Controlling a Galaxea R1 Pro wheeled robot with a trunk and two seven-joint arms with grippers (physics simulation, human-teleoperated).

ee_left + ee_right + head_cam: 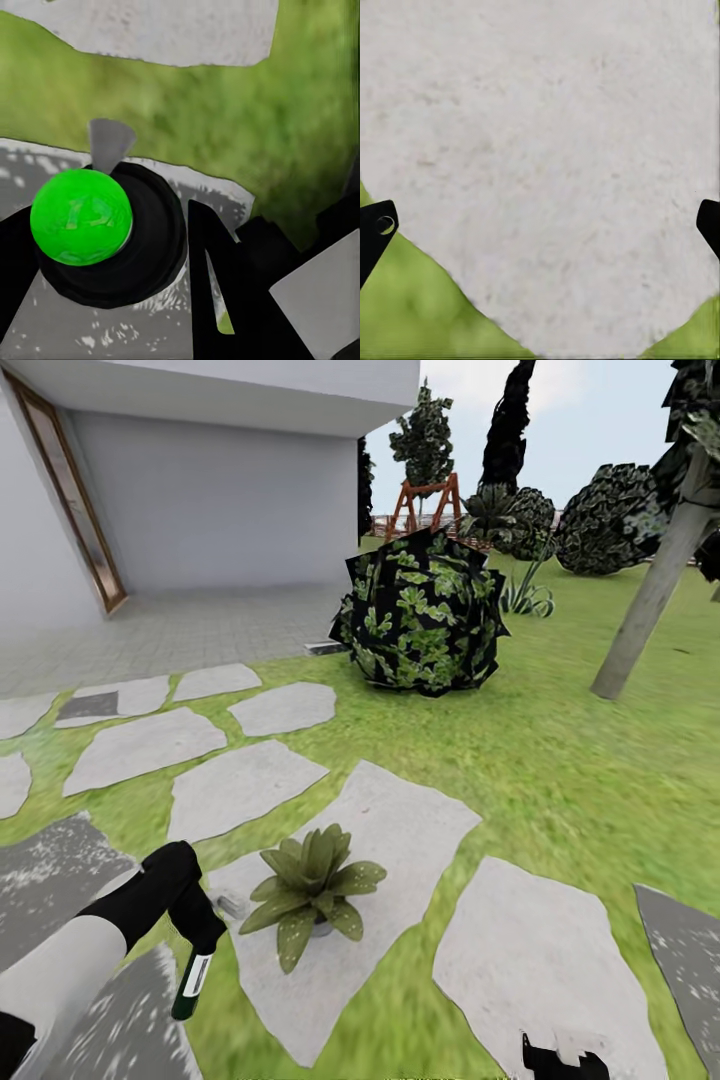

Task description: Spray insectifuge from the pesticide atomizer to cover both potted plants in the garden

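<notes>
I see a slim dark green spray bottle with a white label band point(190, 980) in my black left gripper point(205, 930). Just beside that hand, a low rosette of pointed green leaves with pale speckles point(310, 890) sits on a pale grey stepping stone point(400, 830). Beyond, bright green lawn point(560, 760).

head view high over lawn point(520, 780), wrist views close, facing down

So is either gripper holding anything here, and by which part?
The left gripper holds the spray bottle by its upper end, body hanging down. The right gripper is open, holding nothing.
</notes>
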